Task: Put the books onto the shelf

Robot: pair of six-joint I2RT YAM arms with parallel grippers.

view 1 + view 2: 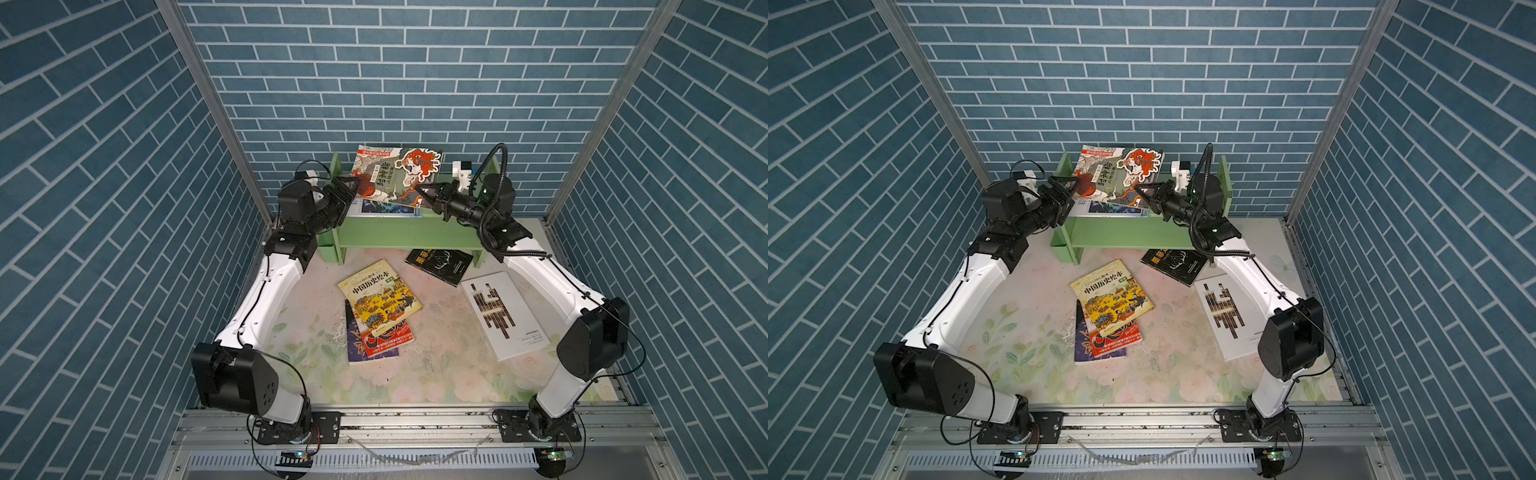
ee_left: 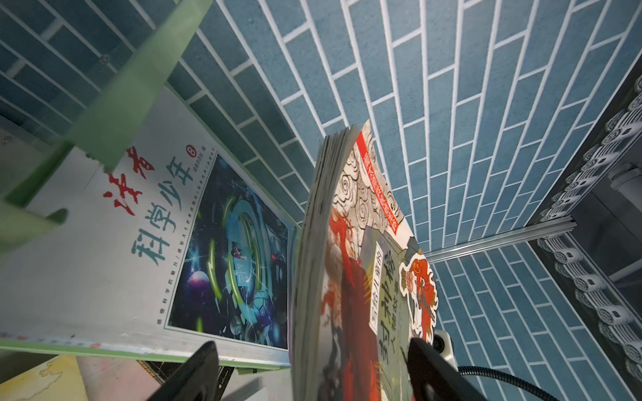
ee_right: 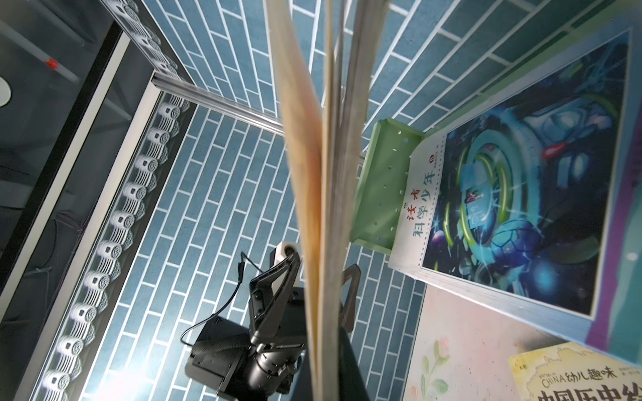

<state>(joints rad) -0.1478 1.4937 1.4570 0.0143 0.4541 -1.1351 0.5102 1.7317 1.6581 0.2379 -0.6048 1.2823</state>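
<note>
The step in hand looked to be settling the red-haired-figure picture book (image 1: pixel 395 174) onto the top tier of the light-green shelf (image 1: pixel 399 232). The book hung tilted over that tier, above the science magazine (image 1: pixel 388 210) already lying flat there; whether its lower edge touched the magazine could not be told. The right gripper (image 1: pixel 423 191) was clamped tight on the book's near right corner. The left gripper (image 1: pixel 352 183) stood wide open with a finger on each side of the left edge, gripping nothing, as the left wrist view (image 2: pixel 311 347) showed. With one corner pinch carrying a thin paperback, the pages fanned loosely in the right wrist view (image 3: pixel 326 208), so the free side would probably droop. A good finish would likely mean lowering slowly, bringing the far edge down onto the magazine first, then laying the cover flat and pushing it back from the front lip before the right jaws let go. The left arm would do well to draw out sideways first, clear of the shelf's upright panel, so that nothing dragged the book forward. The yellow history picture book (image 1: pixel 380 297), black antler book (image 1: pixel 440 264) and white book with dark bars (image 1: pixel 505 316) lay waiting on the table.
</note>
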